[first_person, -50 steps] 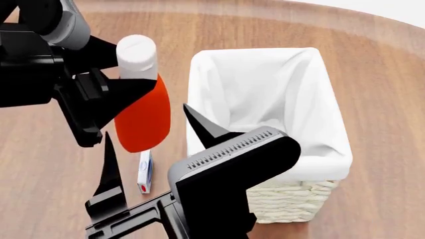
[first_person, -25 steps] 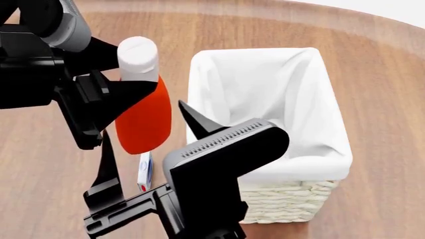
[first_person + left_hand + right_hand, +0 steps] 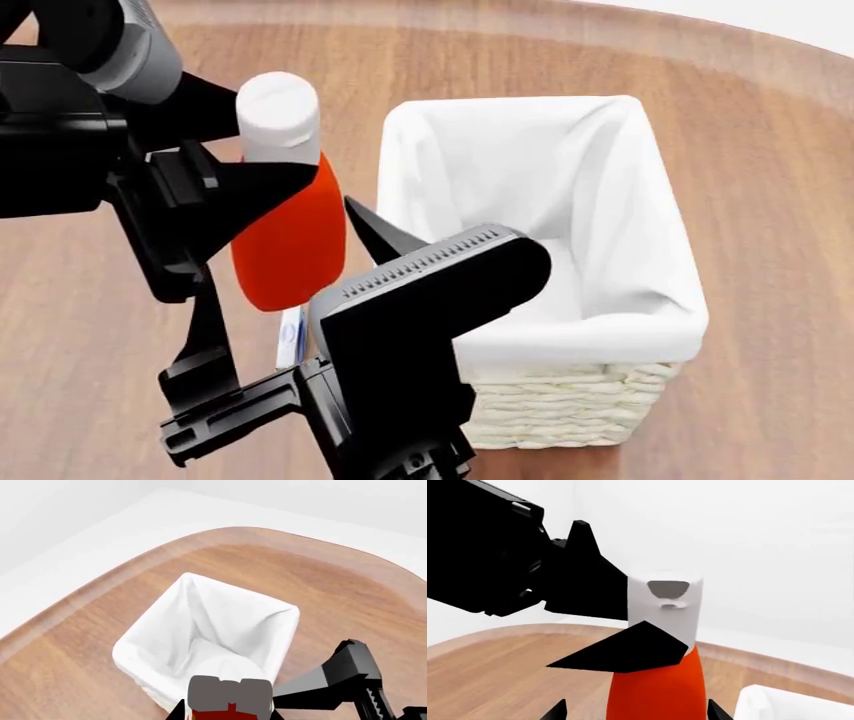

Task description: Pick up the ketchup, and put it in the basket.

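The ketchup (image 3: 287, 245), an orange-red bottle with a white cap, hangs tilted in the air just left of the basket (image 3: 574, 400). My left gripper (image 3: 283, 172) is shut on it near the neck. In the left wrist view the shaded cap (image 3: 230, 695) lies between the jaws, with the basket's white liner (image 3: 153, 625) beyond and below it. My right gripper (image 3: 282, 237) is wide open in the foreground, one finger on each side of the bottle's lower body and not touching it. The right wrist view shows the ketchup (image 3: 657, 690) between its spread fingertips (image 3: 557, 710).
A small white, blue and red packet (image 3: 287, 345) lies on the wooden table (image 3: 774, 200) under the bottle, beside the basket's left wall. The right arm's black body (image 3: 400, 340) covers the basket's front left corner. The table's rounded edge runs behind the basket.
My right gripper has moved left and forward, closer around the ketchup's lower body. The left gripper and the bottle have barely moved.
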{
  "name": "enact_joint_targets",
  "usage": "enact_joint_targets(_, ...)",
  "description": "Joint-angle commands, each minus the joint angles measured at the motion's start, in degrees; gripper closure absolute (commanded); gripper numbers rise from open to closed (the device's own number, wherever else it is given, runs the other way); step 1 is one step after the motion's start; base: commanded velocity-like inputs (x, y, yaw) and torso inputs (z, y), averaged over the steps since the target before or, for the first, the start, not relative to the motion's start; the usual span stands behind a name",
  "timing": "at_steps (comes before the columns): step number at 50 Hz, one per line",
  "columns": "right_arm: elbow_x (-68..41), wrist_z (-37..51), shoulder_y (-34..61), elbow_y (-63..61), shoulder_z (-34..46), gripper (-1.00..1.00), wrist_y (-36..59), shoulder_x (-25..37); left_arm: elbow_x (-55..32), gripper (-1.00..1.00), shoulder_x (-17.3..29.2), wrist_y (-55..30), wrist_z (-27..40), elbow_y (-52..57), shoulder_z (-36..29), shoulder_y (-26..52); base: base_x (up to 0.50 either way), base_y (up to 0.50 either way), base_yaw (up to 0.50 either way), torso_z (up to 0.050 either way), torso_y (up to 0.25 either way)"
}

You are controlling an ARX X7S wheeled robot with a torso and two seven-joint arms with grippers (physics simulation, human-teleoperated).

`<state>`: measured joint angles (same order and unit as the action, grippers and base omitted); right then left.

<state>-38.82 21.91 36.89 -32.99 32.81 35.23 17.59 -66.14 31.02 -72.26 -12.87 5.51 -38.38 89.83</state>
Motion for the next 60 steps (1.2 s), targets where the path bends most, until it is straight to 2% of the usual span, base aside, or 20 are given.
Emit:
enact_joint_targets(1,1.8,-2.6,0.7,2.7,-0.7,-1.00,-0.4,-1.7,-1.6,1.00,-1.3,0.4,-1.9,0.1,2.1,0.5,0.00,0.00,0.00,0.000,0.000)
enact_joint_targets(55,4.2,-5.3,1.2,14.2,1.5,-1.00,-6.1,-4.1,-3.1,1.00,-0.5,1.2,-1.3,0.2,1.4,0.8,0.00,0.00,0.00,0.000,0.000)
enact_joint_targets(56,4.2,-5.2,1.2,14.2,1.5,1.00,-6.0,-4.1,-3.2,1.00,-0.5,1.2,-1.2,0.3,1.4,0.7,0.00,0.00,0.00,0.000,0.000)
enact_joint_targets(60,3.9,-4.8,1.3,13.4,1.5,1.00,-5.9,-4.0,-3.3,1.00,-0.4,1.2,-1.1,0.1,1.4,1.0,0.00,0.00,0.00,0.000,0.003)
